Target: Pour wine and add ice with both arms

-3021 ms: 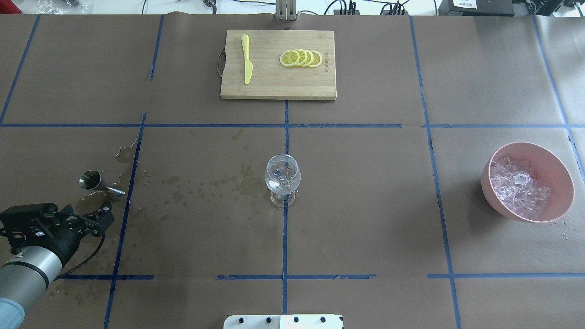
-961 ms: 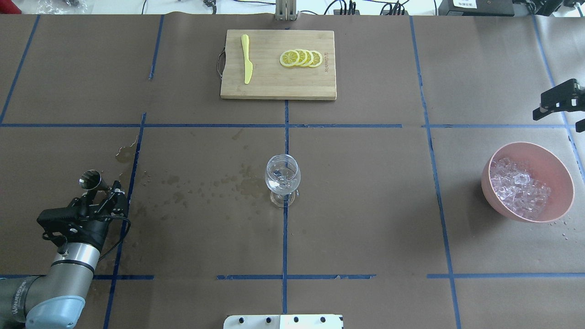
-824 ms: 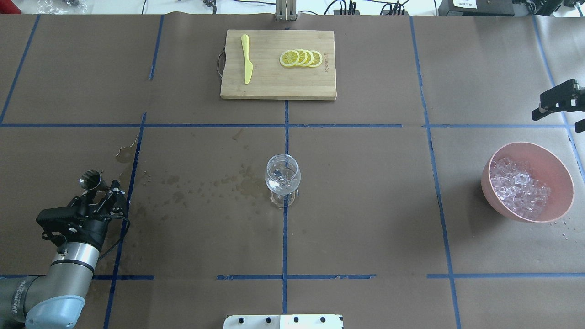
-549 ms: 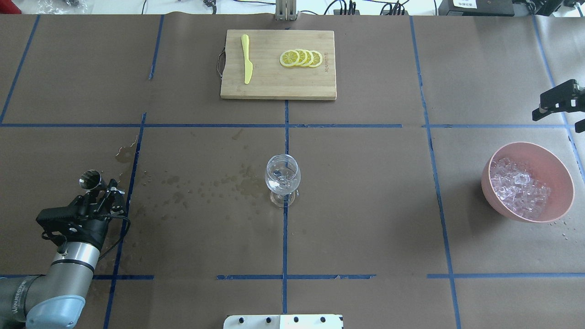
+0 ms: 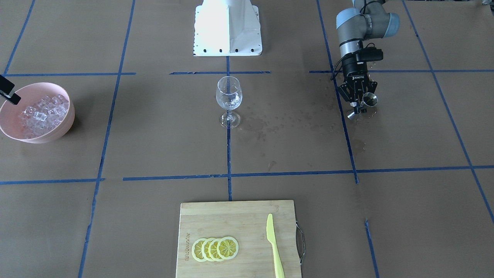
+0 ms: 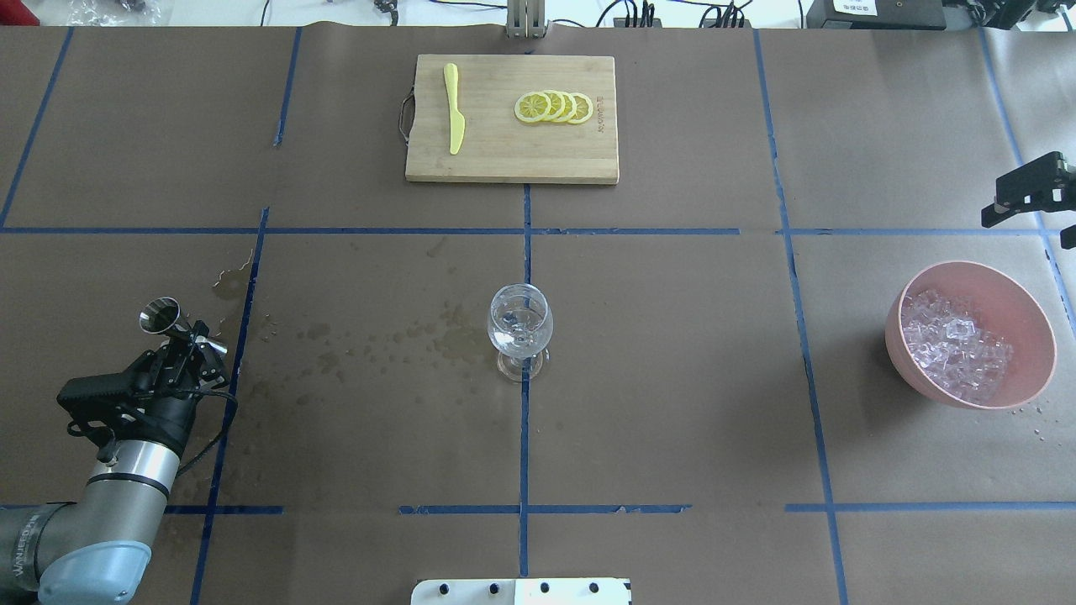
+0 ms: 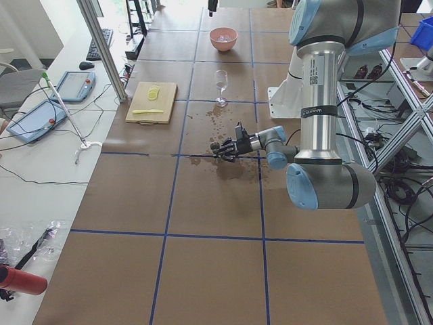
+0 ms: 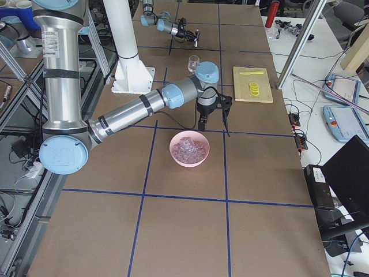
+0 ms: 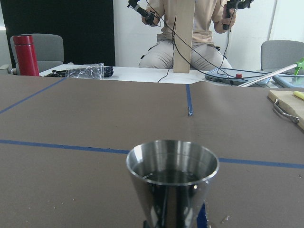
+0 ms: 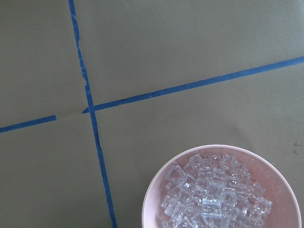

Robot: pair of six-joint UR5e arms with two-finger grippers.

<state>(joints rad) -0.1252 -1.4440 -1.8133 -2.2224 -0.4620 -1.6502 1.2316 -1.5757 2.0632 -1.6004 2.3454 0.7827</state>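
My left gripper (image 6: 189, 340) is shut on the waist of a steel jigger (image 6: 158, 309) and holds it just above the wet paper at the near left; it also shows in the front view (image 5: 360, 106). The left wrist view shows the jigger's cup (image 9: 172, 190) upright. An upright wine glass (image 6: 520, 323) stands at the table's centre. A pink bowl (image 6: 899, 336) heaped with ice (image 6: 954, 340) sits at the right. My right gripper (image 6: 1046, 210) is open and empty, beyond the bowl at the view's right edge.
A bamboo cutting board (image 6: 513, 160) at the far middle carries lemon slices (image 6: 555, 107) and a yellow knife (image 6: 454, 109). Water spots (image 6: 378, 344) lie between jigger and glass. The white pedestal (image 5: 227, 27) stands behind the glass on the robot's side.
My left gripper reached the jigger, shut on it and lifted it slightly, shifting it left and away. My right gripper came into view at the right edge and has edged slightly.
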